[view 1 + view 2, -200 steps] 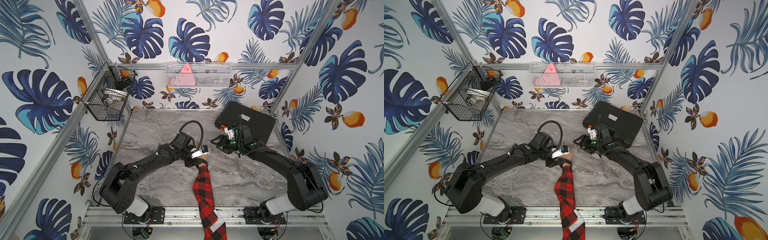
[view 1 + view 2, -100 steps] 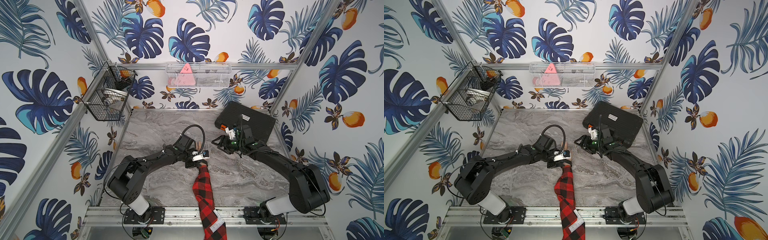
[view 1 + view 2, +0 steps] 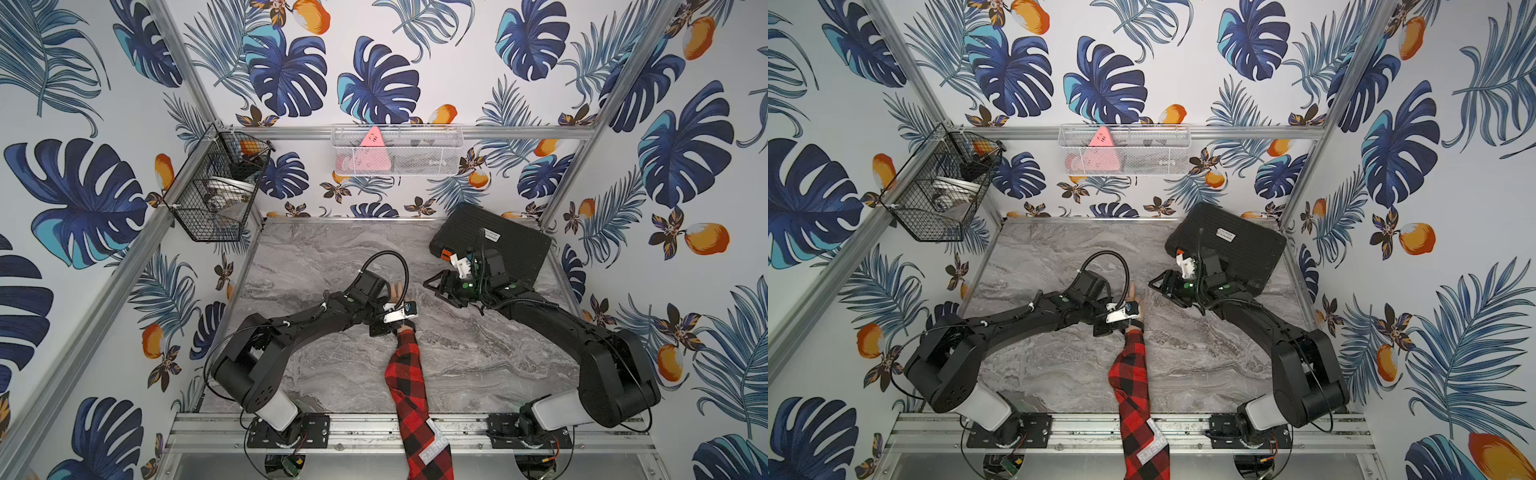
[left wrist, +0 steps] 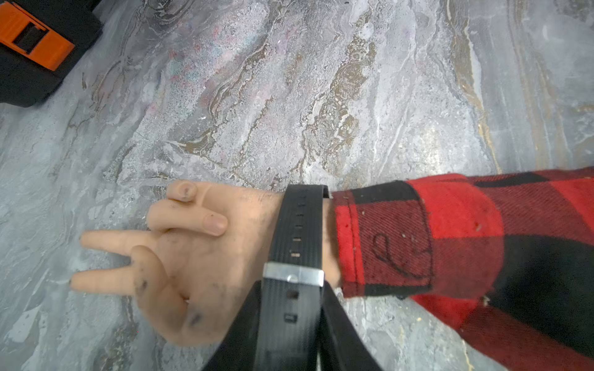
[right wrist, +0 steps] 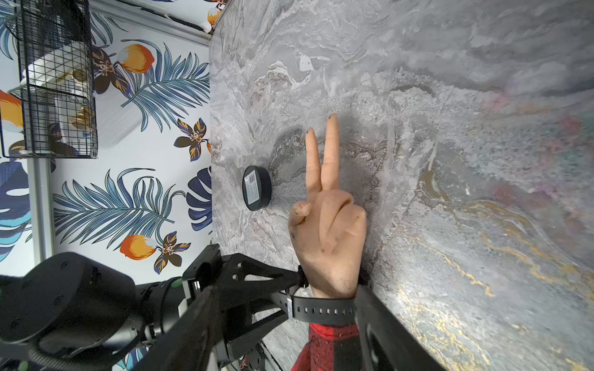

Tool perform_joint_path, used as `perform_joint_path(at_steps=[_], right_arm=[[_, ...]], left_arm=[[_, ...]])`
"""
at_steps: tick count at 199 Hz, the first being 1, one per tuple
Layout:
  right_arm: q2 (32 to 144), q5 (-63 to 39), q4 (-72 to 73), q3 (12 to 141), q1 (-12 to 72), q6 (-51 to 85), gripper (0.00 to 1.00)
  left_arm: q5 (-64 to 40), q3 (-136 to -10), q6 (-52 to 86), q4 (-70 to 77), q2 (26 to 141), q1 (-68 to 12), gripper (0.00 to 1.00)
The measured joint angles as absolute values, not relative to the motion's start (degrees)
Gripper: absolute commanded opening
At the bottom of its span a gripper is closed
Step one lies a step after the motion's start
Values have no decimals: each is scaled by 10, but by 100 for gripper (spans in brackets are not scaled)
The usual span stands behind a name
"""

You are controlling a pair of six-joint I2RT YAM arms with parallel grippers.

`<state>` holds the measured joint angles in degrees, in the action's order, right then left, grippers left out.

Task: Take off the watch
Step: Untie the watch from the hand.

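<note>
The watch (image 4: 295, 231) is a black strap with a silver buckle (image 4: 293, 278), wrapped round the wrist of a mannequin hand (image 4: 193, 257) lying palm up on the marble table (image 4: 321, 96). Its case does not show. My left gripper (image 4: 291, 289) comes in from the hand's left, with its two fingers pressed against both edges of the strap just past the buckle. In both top views this gripper (image 3: 395, 326) (image 3: 1121, 326) covers the wrist above the red-and-black plaid sleeve (image 3: 409, 386). My right gripper (image 3: 430, 286) (image 5: 284, 290) stands open beside the hand, its fingers wide apart and holding nothing.
A black case (image 3: 511, 245) with an orange latch lies at the back right, behind the right arm. A flat black disc with a white label (image 5: 256, 188) sits on the table left of the hand. A black wire basket (image 3: 216, 187) and a white mesh basket (image 3: 397, 151) hang on the walls.
My left gripper has come straight down at the wrist, and its jaws have narrowed onto the strap. The right arm has stayed still.
</note>
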<state>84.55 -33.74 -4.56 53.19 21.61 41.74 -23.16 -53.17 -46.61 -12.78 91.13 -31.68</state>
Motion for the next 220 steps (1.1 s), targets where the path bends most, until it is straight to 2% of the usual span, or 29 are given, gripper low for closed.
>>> perform_joint_path(at_steps=[66,147,220], right_arm=[[824,-282,-15,483,221,313,68],[806,-201,165,346,348,54,64],[848,-191,321,269,371,-32,61]], left_arm=[[-240,-533,-466,-129,912,-317,22],[-257,-539,-459,-132,921,-317,17],[-276,-543,-444,-133,932,-311,15]])
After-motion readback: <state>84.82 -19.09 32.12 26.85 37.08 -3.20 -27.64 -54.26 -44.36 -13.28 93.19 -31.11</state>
